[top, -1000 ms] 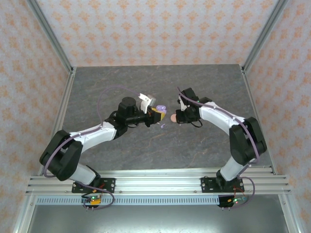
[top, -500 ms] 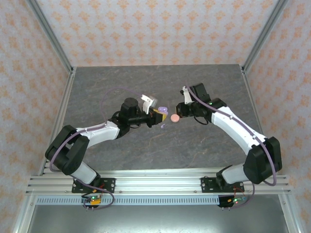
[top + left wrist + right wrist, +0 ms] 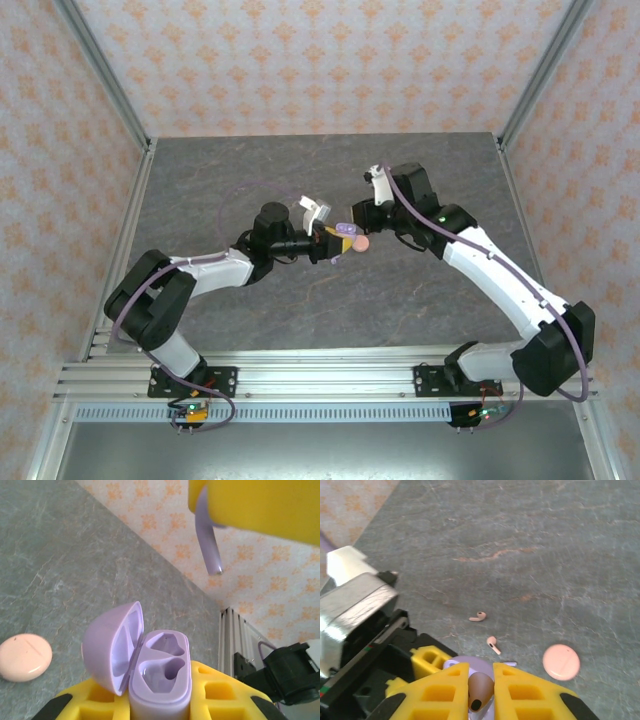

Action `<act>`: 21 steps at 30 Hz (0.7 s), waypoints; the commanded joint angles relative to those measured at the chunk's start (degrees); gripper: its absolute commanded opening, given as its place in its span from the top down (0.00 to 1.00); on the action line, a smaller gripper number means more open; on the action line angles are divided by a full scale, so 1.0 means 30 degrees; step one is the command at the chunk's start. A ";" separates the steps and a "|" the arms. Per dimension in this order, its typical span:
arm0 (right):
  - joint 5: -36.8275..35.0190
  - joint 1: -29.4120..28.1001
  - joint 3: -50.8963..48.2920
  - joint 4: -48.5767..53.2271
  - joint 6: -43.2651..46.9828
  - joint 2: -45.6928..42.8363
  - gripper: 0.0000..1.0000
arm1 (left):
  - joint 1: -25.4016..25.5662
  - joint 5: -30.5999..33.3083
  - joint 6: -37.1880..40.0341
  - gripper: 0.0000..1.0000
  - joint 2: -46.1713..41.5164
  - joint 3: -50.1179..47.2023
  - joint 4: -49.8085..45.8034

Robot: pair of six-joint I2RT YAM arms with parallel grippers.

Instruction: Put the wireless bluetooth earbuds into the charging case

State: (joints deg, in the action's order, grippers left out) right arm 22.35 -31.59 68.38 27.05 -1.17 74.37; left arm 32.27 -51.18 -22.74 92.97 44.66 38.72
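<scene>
Left wrist: left gripper (image 3: 160, 702) clamps the open case (image 3: 161, 680); at one o'clock, right gripper (image 3: 481, 692) pinches a lilac earbud (image 3: 209, 540), ready for lowering into a socket (image 3: 170, 669).

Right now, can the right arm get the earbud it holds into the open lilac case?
Probably yes. The right gripper, shut on a lilac earbud, hangs above the lilac case, which the left gripper holds with its lid open. Both sockets look empty and nothing sits between.
</scene>
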 commanded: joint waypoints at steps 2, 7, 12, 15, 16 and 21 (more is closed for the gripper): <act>-0.0350 -0.0293 0.0608 -0.0929 0.0290 -0.0501 0.84 | 0.0201 -0.0439 -0.1247 1.00 0.0152 0.0890 0.2254; -0.0330 -0.0689 0.0527 -0.1296 0.0215 -0.0692 0.84 | 0.0273 -0.0228 -0.1610 1.00 0.0065 0.0961 0.2613; -0.0302 -0.0727 0.0435 -0.1516 0.0134 -0.0736 0.83 | 0.0376 -0.0270 -0.1618 1.00 -0.0030 0.1065 0.2652; -0.0128 -0.0737 0.0407 -0.1538 0.0094 -0.0679 0.83 | 0.0420 -0.0255 -0.1684 1.00 -0.0059 0.1093 0.2701; -0.0128 -0.0734 0.0410 -0.1545 0.0097 -0.0684 0.83 | 0.0423 -0.0271 -0.1690 1.00 -0.0054 0.1123 0.2744; -0.0024 -0.0743 0.0279 -0.1472 0.0104 -0.0651 0.83 | 0.0434 -0.0193 -0.1765 1.00 -0.0212 0.1168 0.2738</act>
State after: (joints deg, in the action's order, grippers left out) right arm 22.31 -33.50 68.38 24.12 -1.19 73.73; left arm 33.04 -51.22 -27.29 93.19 46.26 44.38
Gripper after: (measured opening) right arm 0.168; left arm 0.218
